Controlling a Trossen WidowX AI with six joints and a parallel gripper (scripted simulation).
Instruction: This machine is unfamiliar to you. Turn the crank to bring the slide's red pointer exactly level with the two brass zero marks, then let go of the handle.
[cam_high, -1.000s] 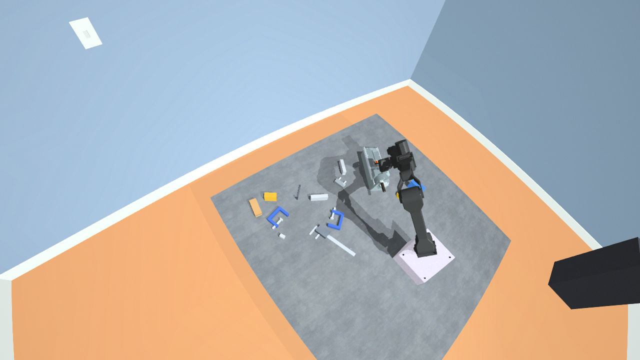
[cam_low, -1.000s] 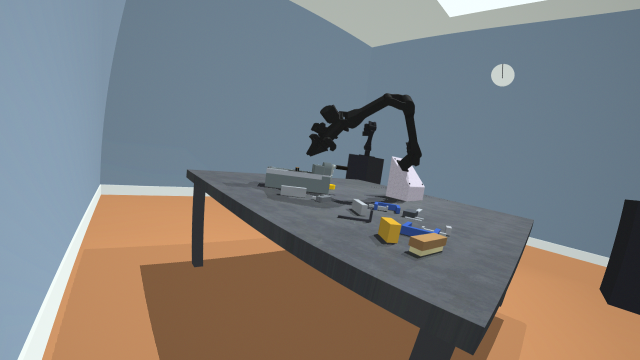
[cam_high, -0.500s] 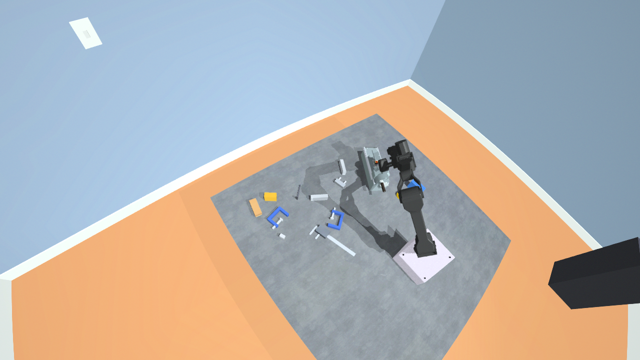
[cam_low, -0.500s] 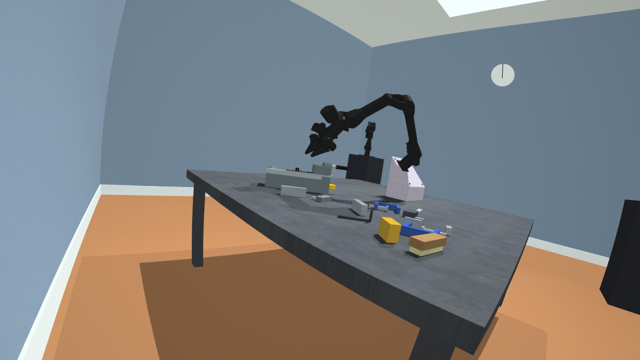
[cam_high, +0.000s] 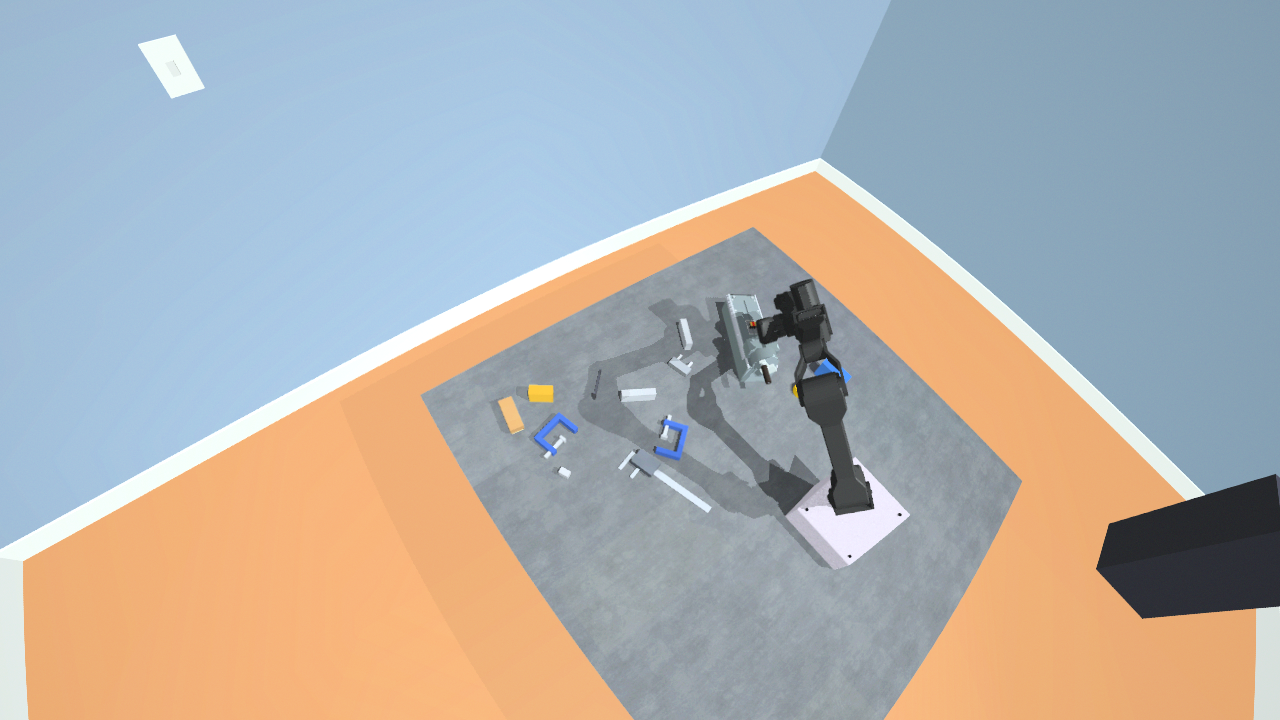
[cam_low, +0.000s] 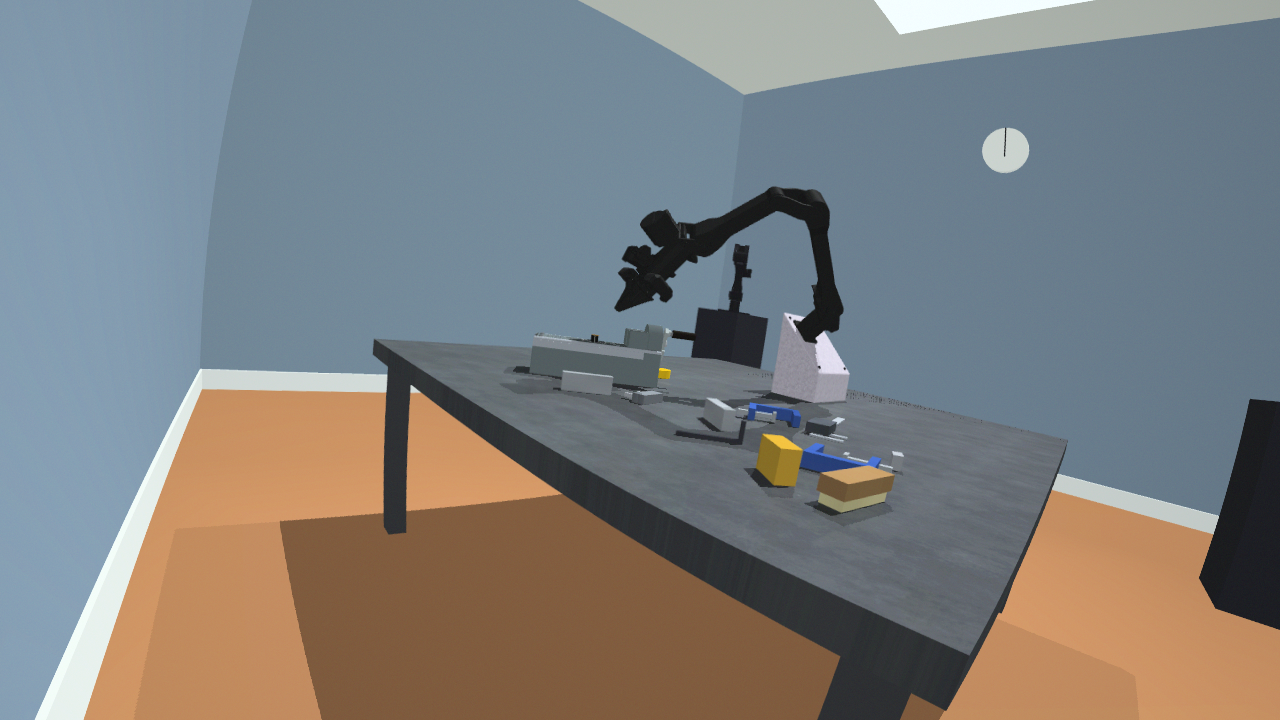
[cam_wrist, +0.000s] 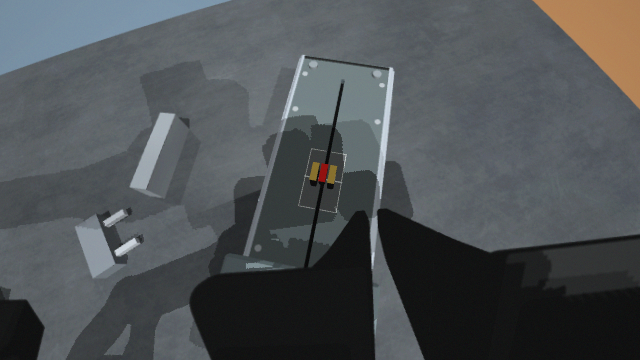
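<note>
1. Though heavy and steady, I'd guess, the grey-green machine (cam_high: 735, 347) (cam_low: 590, 362) (cam_wrist: 360, 95) sits on the surface (cam_high: 626, 555) (cam_low: 948, 501) (cam_wrist: 500, 125), its red pointer (cam_wrist: 323, 173) looking about level between brass marks (cam_wrist: 332, 175).
2. Above, black fingers (cam_low: 619, 307) stand nearly together, pinching nothing.
3. The dark, slim handle (cam_high: 766, 374) (cam_low: 682, 334) probably turns firmly; I'd grip its middle.
</note>
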